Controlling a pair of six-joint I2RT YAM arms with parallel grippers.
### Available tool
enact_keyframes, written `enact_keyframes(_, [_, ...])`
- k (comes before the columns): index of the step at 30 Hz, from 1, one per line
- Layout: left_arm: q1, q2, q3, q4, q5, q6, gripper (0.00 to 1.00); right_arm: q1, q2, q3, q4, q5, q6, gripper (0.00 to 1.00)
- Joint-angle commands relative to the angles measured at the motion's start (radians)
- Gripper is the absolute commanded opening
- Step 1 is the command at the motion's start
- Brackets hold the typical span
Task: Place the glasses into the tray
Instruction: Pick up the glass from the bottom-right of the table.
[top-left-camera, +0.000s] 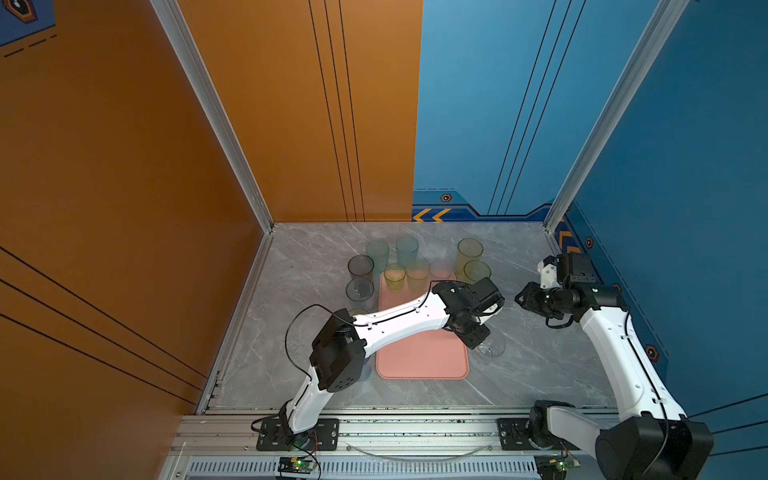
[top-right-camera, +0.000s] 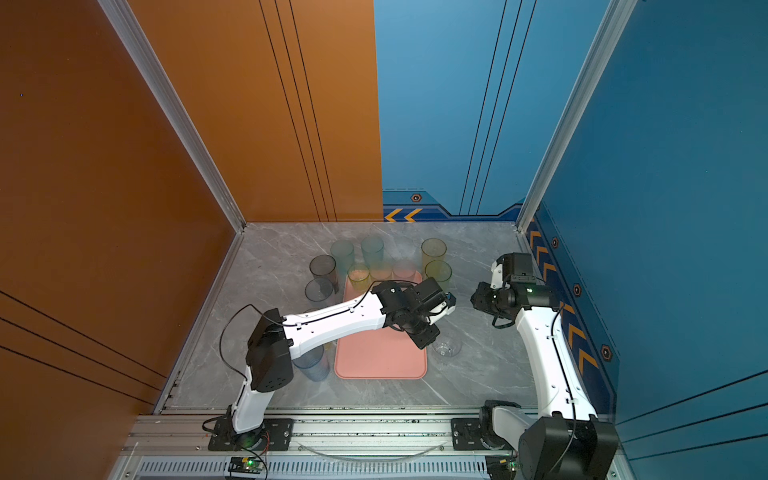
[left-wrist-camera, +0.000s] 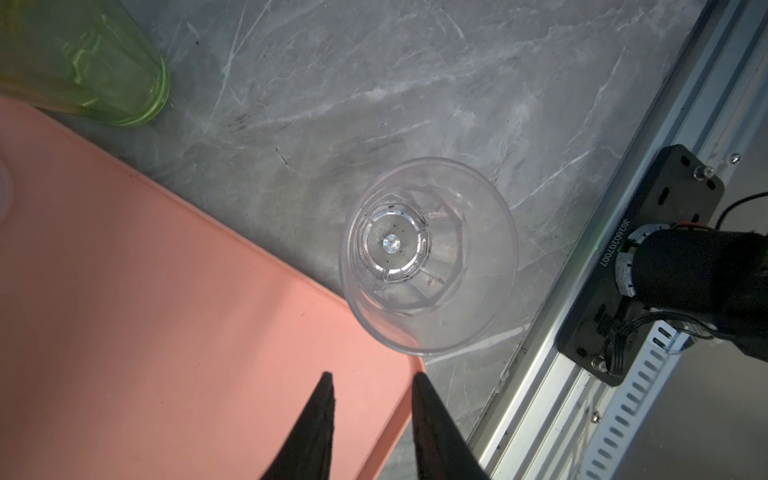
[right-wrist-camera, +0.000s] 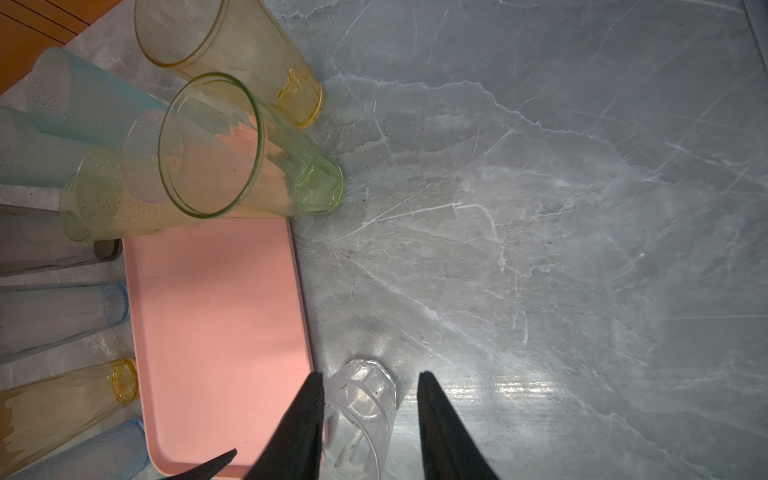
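The salmon-pink tray (top-left-camera: 419, 357) lies mid-table with a bare middle. A clear glass (top-left-camera: 490, 348) stands upright on the table beside the tray's right edge. My left gripper (left-wrist-camera: 372, 376) hangs open and holds nothing above the tray's near right corner, a little short of the clear glass (left-wrist-camera: 428, 253). My right gripper (right-wrist-camera: 370, 374) is open too, high above the table right of the tray, and the clear glass (right-wrist-camera: 361, 399) shows far below between its fingers. Teal (top-left-camera: 377, 251), grey (top-left-camera: 360, 266), yellow (top-left-camera: 469, 249) and green (top-left-camera: 476, 271) glasses crowd the tray's far end.
A blue glass (top-right-camera: 309, 365) stands by my left elbow, left of the tray. The orange wall (top-left-camera: 124, 208) and blue wall (top-left-camera: 685, 208) close the sides and back. An aluminium rail (top-left-camera: 415, 428) with the arm mounts runs along the front edge.
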Motion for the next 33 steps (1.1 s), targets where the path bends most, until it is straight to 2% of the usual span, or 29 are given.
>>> enact_keyframes(1, [-0.016,0.036,0.047,-0.019,-0.032,-0.011,0.3,-0.01,-0.021,0.005,0.01,-0.02,-0.023,0.36])
enact_keyframes(5, [-0.017,0.062,0.074,-0.02,-0.05,-0.01,0.27,-0.011,-0.031,0.006,0.012,-0.027,-0.025,0.36])
enact_keyframes(29, [-0.014,0.204,0.246,-0.117,-0.111,0.049,0.26,-0.013,-0.06,0.012,0.022,-0.056,-0.033,0.36])
enact_keyframes(33, [-0.013,0.211,0.25,-0.121,-0.097,0.053,0.21,-0.013,-0.065,0.01,0.023,-0.057,-0.032,0.36])
